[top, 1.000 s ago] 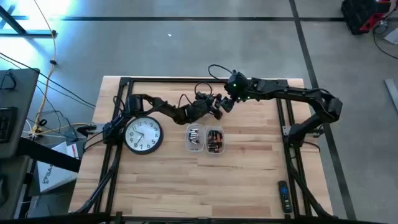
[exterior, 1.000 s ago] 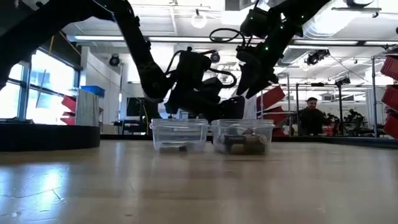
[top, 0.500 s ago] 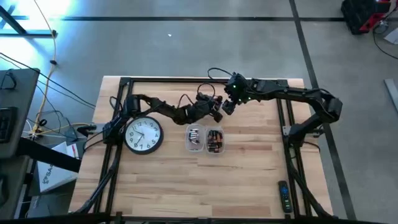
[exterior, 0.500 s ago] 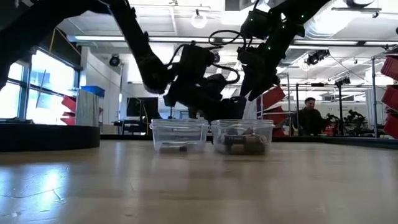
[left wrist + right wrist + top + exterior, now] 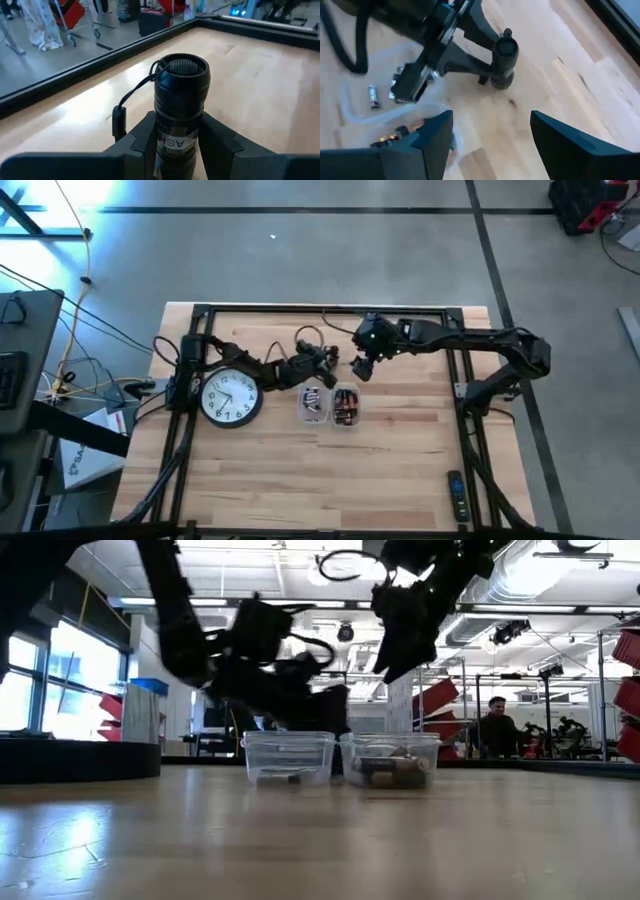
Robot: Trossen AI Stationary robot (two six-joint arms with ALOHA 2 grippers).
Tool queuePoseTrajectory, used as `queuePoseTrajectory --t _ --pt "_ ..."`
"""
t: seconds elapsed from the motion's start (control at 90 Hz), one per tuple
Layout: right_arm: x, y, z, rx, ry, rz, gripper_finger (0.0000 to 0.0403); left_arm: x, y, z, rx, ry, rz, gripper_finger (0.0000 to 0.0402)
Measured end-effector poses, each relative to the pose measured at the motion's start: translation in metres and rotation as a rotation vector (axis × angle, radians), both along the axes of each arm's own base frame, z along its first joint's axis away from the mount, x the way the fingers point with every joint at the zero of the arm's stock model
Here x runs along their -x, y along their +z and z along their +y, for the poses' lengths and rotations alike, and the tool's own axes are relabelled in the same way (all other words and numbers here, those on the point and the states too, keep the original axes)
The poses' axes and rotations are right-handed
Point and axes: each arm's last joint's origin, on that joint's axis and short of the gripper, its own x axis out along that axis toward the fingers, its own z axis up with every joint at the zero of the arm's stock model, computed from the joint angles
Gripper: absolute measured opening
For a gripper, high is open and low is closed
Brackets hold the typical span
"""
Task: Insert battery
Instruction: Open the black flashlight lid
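The counter (image 5: pixel 260 470) has bare wood across its whole near half, with only a dark remote (image 5: pixel 455 492) lying by the right near corner. The back half is crowded: a wall clock (image 5: pixel 231 397) sits at the left, and two clear tubs stand side by side in the middle, the left tub (image 5: pixel 314 402) holding a few loose batteries (image 5: pixel 371 96) and the right tub (image 5: pixel 346 406) packed with more. A black frame runs along the counter's back and side edges.

The left end effector (image 5: pixel 327 360) sits just behind the left tub, its fingers clamped tight around a black flashlight (image 5: pixel 180 102) whose end points away over open wood toward the counter's edge. The flashlight's lower body is hidden between the fingers (image 5: pixel 137 142), and only part of its label can be read. The right end effector (image 5: pixel 362 366) hangs just behind the right tub, near the flashlight but apart from it, its fingers spread wide with nothing between them.

In the low view both arms are dark shapes against the bright room and their fingers cannot be made out; a person (image 5: pixel 497 728) sits far behind.

Compared with a second ago, the left arm has drawn back toward the clock, and the right end effector has followed leftward and come nearer the tubs.
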Motion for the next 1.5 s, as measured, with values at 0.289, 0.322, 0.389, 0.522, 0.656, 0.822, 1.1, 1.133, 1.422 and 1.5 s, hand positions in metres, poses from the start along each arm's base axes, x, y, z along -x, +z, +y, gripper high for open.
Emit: queuePoseTrajectory --t 0.289,0.322,0.389,0.522,0.656,0.822,1.1,1.133,1.422,1.5 --pt "-0.016 0.007 0.006 0.064 0.042 -0.144 0.0236 0.021 0.004 -0.012 -0.037 -0.134 0.04 0.0096" --pt "-0.019 0.004 0.005 0.065 0.045 -0.142 0.0236 0.021 0.003 -0.012 -0.034 -0.142 0.041 0.0096" --pt "-0.025 -0.003 0.003 0.064 0.043 -0.14 0.0236 0.022 0.003 -0.011 -0.03 -0.149 0.048 0.0096" --pt "-0.036 -0.021 0.0 0.048 0.028 -0.121 0.0236 0.022 0.002 -0.009 -0.023 -0.128 0.058 0.0102" --pt "-0.044 -0.026 -0.005 0.058 0.019 -0.158 0.0236 0.023 0.001 -0.006 -0.022 -0.116 0.071 0.0131" --pt "-0.047 -0.035 -0.013 0.058 0.002 -0.153 0.0236 0.026 -0.002 -0.004 -0.021 -0.109 0.081 0.0173" --pt "-0.056 -0.045 -0.017 0.064 -0.003 -0.178 0.0236 0.034 -0.001 -0.003 -0.074 -0.135 0.035 0.0192" --pt "-0.056 -0.045 -0.017 0.065 -0.003 -0.181 0.0236 0.034 -0.001 -0.003 -0.079 -0.158 0.033 0.0192" --pt "-0.057 -0.045 -0.018 0.071 -0.002 -0.19 0.0236 0.03 0.004 0.001 -0.11 -0.241 0.002 0.0193" --pt "-0.057 -0.046 -0.018 0.07 -0.002 -0.186 0.0236 0.031 0.004 0.005 -0.107 -0.236 0.003 0.0193"
